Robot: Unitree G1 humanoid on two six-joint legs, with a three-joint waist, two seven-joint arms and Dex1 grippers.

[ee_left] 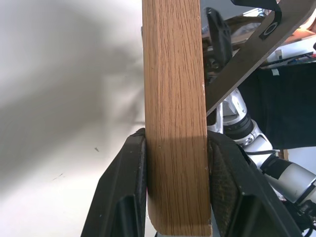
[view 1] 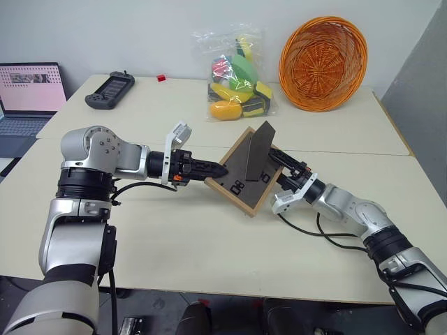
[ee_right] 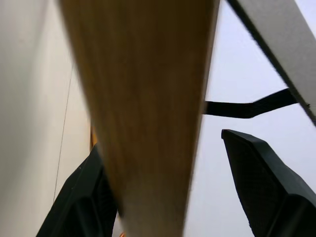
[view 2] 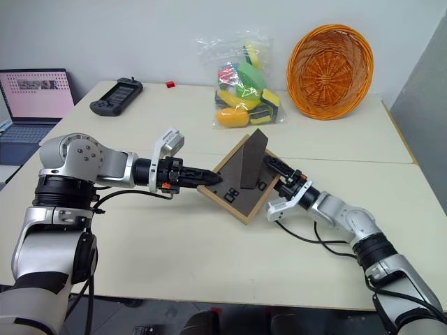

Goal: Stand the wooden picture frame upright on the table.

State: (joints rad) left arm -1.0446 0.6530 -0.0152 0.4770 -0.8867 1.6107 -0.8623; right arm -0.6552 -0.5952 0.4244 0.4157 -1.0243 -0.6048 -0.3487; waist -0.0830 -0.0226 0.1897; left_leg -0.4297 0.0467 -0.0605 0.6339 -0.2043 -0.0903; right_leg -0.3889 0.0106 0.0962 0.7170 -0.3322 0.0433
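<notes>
Your left hand (view 1: 218, 169) is clenched on the small rectangular light-wood picture frame (view 1: 246, 174), its two black fingers (ee_left: 126, 197) pressed flat against both faces of the wooden edge at the frame's left corner. Your right hand (view 1: 292, 171) sits at the opposite, right edge with its fingers spread to either side of the wood; one black finger (ee_right: 264, 182) stands clear of the rail with a gap between them, so this hand is released rather than gripping. The frame is held tilted on a corner, diamond-wise, with its dark grey-brown back board facing you, black markings near its lower part and the fold-out stand (view 1: 260, 150) swung out from the board. Its lowest corner is seen against the large pale beige counter (view 1: 174, 244), though you cannot tell whether it touches. On the adjoining farther counter lie a clear bag of colourful toys (view 1: 237, 77), an orange wicker basket (view 1: 323, 63) tipped on its side, and a black handheld controller (view 1: 110, 89). An open laptop (view 1: 28, 98) stands off to your left.
</notes>
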